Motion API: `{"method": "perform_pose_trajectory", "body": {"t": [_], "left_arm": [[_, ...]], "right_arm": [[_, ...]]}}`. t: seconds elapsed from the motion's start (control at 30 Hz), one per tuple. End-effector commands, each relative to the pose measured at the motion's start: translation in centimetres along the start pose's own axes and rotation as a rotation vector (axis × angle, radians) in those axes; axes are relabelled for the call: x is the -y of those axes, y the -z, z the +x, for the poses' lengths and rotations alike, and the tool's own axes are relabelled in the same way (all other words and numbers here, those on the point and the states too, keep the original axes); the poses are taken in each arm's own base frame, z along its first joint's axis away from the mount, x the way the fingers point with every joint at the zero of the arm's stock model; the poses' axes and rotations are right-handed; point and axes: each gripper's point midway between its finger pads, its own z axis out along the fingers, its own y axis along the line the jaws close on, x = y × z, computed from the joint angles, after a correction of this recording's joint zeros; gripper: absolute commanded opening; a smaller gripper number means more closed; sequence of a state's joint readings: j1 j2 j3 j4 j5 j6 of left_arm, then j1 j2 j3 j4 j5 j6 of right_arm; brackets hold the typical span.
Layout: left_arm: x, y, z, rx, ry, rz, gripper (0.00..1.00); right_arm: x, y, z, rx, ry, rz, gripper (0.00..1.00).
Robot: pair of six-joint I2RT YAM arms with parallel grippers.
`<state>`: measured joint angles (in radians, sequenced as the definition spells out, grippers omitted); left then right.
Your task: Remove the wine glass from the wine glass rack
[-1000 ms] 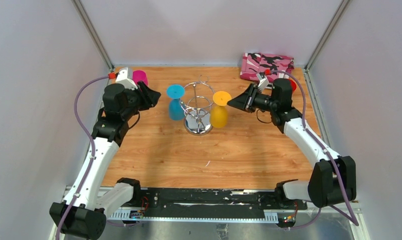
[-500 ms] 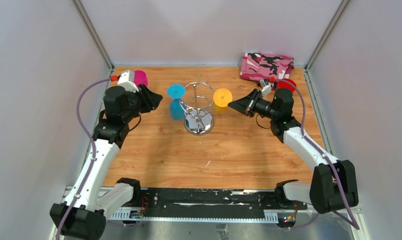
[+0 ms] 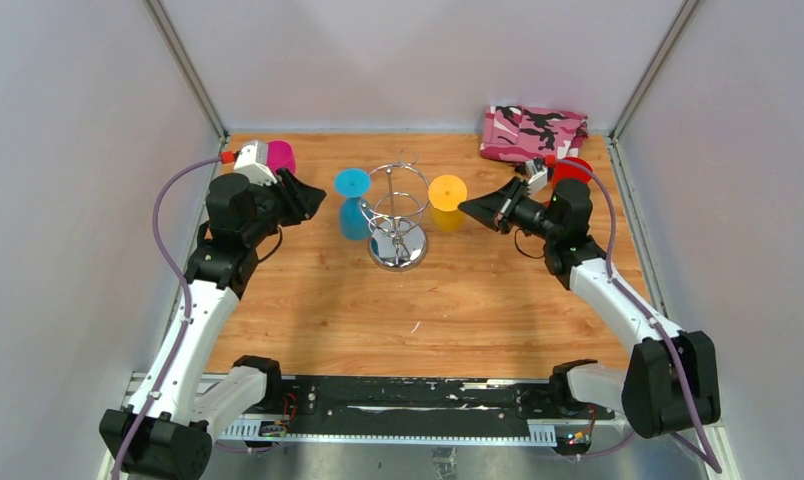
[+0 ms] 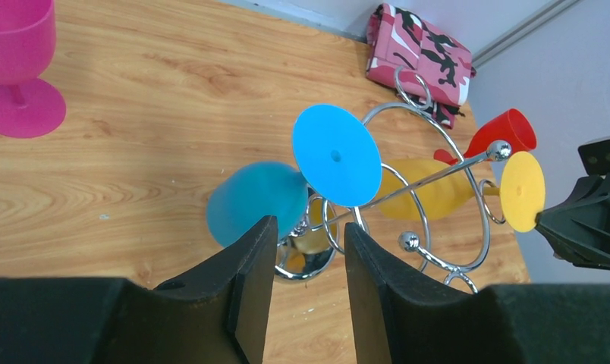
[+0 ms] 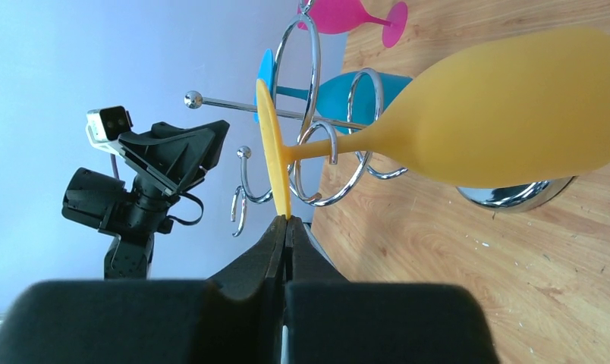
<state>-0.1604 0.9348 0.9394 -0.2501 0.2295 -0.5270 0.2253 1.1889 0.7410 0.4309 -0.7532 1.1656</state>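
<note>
The right gripper [image 5: 287, 226] is clenching the foot rim of the yellow plastic wine glass [image 5: 507, 114], which is hanging at 3 o'clock on the shiny chrome wire rack [image 3: 396, 252]. The left gripper [image 4: 309, 231] is hovering released at 9 o'clock.

Both arms [image 3: 193, 320] have white links, black joints, purple cables [image 3: 158, 210] and black fingers [image 4: 245, 288].

- blue wine glass [image 4: 256, 203]: bowl blurred, left wrist view.
- pink wine glass [image 4: 17, 68]: cut off at that view's top-left corner.
- wine glass rack [image 5: 514, 196]: base mostly hidden behind yellow wine glass [image 5: 507, 114], right wrist view.
</note>
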Motion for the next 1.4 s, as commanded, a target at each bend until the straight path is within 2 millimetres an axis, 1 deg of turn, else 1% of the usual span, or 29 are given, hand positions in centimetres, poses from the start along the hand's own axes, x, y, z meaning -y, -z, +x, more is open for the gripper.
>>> {"method": "perform_pose_trajectory", "body": {"t": [0.0,0.27,0.63,0.73,0.87,0.93,0.97,1.07,1.17,1.23,1.27,1.37], "left_arm": [[0.5,-0.1,-0.2,0.011,-0.004,0.025,0.42],[0.5,0.1,-0.4,0.02,-0.009,0.022,0.42],[0.4,0.0,0.0,0.015,-0.002,0.023,0.42],[0.4,0.1,0.0,0.018,-0.002,0.024,0.42],[0.4,0.7,-0.7,0.036,-0.019,0.007,0.42],[-0.1,1.2,-1.3,0.055,-0.032,-0.035,0.42],[-0.4,1.7,-1.8,0.071,-0.041,-0.061,0.42],[-1.0,2.9,-3.4,0.12,-0.062,-0.134,0.42],[-0.7,3.8,-5.3,0.176,-0.078,-0.158,0.42],[0.0,4.0,-6.4,0.205,-0.084,-0.141,0.42],[0.6,4.0,-6.8,0.219,-0.089,-0.112,0.43],[3.8,3.6,-7.9,0.255,-0.091,0.054,0.45]], "right_arm": [[-1.6,0.4,0.4,0.001,-0.004,-0.026,0.0],[-0.9,1.7,1.4,0.002,0.001,0.039,0.0],[0.1,2.8,2.9,-0.025,-0.024,0.08,0.0],[0.2,3.5,2.9,-0.003,-0.002,0.108,0.0],[-0.4,4.9,2.4,0.05,0.065,0.174,0.0],[-1.2,5.7,1.7,0.078,0.123,0.21,0.0],[-2.0,6.2,1.1,0.098,0.156,0.222,0.0],[-3.4,7.2,-0.5,0.162,0.237,0.273,0.0],[-5.4,7.6,-2.5,0.23,0.302,0.274,0.0],[-6.9,7.5,-3.6,0.249,0.345,0.264,0.0],[-8.4,7.5,-4.2,0.262,0.368,0.241,0.0],[-11.5,6.7,-5.5,0.273,0.412,0.163,0.0]]}}
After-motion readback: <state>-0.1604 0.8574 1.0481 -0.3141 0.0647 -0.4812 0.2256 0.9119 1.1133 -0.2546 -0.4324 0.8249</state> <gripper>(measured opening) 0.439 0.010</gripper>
